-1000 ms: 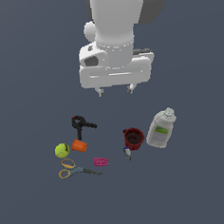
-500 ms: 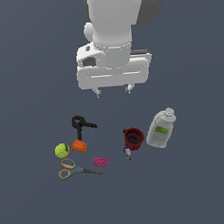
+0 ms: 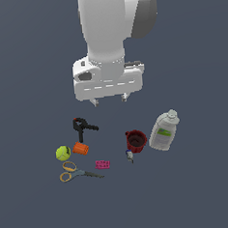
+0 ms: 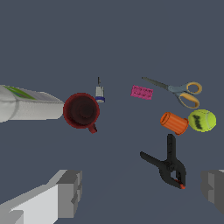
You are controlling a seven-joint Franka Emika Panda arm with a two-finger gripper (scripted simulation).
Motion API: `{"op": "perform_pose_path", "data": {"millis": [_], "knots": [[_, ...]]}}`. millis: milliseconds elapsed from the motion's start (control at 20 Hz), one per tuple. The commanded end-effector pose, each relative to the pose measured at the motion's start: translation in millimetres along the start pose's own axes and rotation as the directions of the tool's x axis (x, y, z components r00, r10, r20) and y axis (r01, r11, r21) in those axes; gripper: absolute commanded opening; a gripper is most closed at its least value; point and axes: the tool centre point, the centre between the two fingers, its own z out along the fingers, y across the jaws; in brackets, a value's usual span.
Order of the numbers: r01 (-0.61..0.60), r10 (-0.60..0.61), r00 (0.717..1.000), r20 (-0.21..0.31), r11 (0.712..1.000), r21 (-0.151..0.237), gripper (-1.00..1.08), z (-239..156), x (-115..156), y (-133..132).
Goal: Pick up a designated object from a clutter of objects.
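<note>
The designated object, a black spring clamp (image 3: 82, 127) (image 4: 169, 163) with splayed handles, lies at the exterior view's left end of the clutter. Beside it are an orange ribbed cylinder (image 3: 81, 148) (image 4: 174, 123), a yellow-green ball (image 3: 63, 153) (image 4: 202, 120), yellow-handled scissors (image 3: 74, 172) (image 4: 181, 92) and a pink block (image 3: 102, 164) (image 4: 142, 92). My gripper (image 3: 110, 100) (image 4: 142, 192) hangs open above the floor, behind the clutter and a little toward the exterior view's right of the clamp. Nothing is between its fingers (image 4: 70, 192).
A dark red mug (image 3: 136, 141) (image 4: 81, 110) stands toward the exterior view's right, with a whitish bottle (image 3: 164, 130) (image 4: 27, 108) standing beyond it. A small grey-and-blue item (image 3: 130, 156) (image 4: 99, 92) lies by the mug.
The gripper has shifted slightly toward the exterior view's left and a little lower. The objects have not moved.
</note>
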Motion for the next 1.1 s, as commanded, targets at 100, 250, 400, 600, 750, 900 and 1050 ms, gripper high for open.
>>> {"op": "perform_pose_path", "data": {"millis": [100, 250, 400, 600, 750, 900, 1050], "knots": [[0.051, -0.051, 0.999, 0.000, 0.999, 0.008, 1.00, 23, -3, 16], [0.093, -0.093, 0.996, -0.001, 0.996, 0.013, 1.00, 42, -6, 29], [0.136, -0.136, 0.991, -0.003, 0.991, 0.018, 1.00, 62, -11, 42], [0.192, -0.192, 0.981, -0.005, 0.981, 0.022, 1.00, 88, -19, 60], [0.233, -0.233, 0.972, -0.007, 0.972, 0.024, 1.00, 107, -27, 73], [0.274, -0.273, 0.962, -0.009, 0.962, 0.025, 1.00, 125, -36, 86], [0.313, -0.313, 0.950, -0.010, 0.949, 0.025, 1.00, 143, -46, 98]]}}
